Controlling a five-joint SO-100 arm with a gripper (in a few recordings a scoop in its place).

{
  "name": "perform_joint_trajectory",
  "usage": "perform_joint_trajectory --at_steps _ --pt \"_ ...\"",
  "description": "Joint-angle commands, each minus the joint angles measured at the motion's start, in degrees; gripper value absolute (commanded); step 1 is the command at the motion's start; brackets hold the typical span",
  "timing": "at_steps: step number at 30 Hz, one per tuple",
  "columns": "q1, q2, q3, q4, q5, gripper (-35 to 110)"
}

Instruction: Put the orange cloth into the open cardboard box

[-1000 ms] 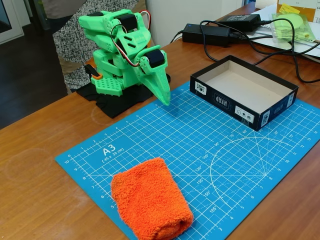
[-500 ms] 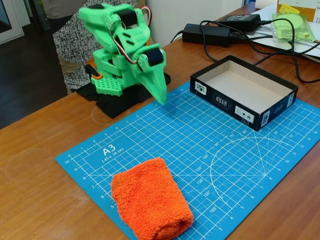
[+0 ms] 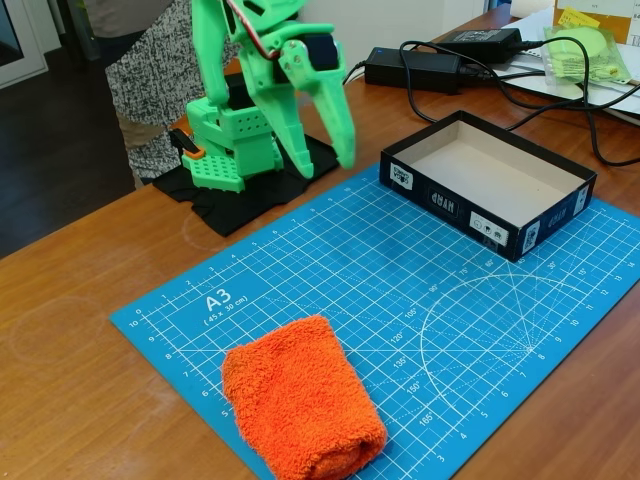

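The orange cloth (image 3: 300, 395), a thick fluffy folded bundle, lies at the near left corner of the blue cutting mat (image 3: 400, 290). The open cardboard box (image 3: 470, 212), black outside and pale inside, stands empty at the mat's far right corner. My green gripper (image 3: 328, 168) hangs in the air above the mat's far edge, left of the box and far from the cloth. Its two fingers point down, spread apart, with nothing between them.
The arm's base (image 3: 230, 150) stands on a black pad at the far left. Black power adapters (image 3: 415, 65) and cables lie behind the box, and a pale green item in a clear bag (image 3: 590, 50) lies at the far right. A person (image 3: 145, 80) stands behind the table.
The arm has risen and unfolded from its low, tucked pose. The gripper has lifted, swung slightly right, and its fingers have parted. Cloth and box have not moved.
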Motion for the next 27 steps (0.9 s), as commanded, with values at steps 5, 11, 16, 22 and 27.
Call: perform_joint_trajectory --at_steps 5,11,16,22,27 --pt "7.4 -15.6 -14.9 1.9 -25.2 33" --pt "12.2 -27.9 -23.1 -2.5 -36.0 35" --pt "14.7 -38.1 -30.8 -4.2 -42.4 40" --pt "13.0 -46.4 -33.0 -5.0 -41.4 42" --pt "11.0 -49.0 -24.7 -16.7 -38.6 42"
